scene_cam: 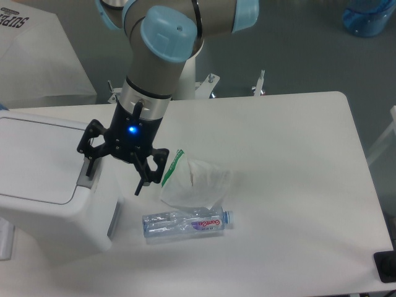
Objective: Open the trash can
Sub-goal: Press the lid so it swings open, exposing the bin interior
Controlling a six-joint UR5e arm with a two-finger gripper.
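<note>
One bin (46, 179) sits at the table's (291, 179) left edge, lid flat and shut, its grey tab (85, 175) on the edge facing me. My pincer (111, 168) hangs spread open and empty, one finger (88, 162) over the tab, the other past the bin's side. Risk, as I judge it: pressing off the tab's middle, I slip and the lid stays latched. My outer finger could also snag the crumpled bag (195, 184) or nudge the bottle (187, 223) nearby.
</note>
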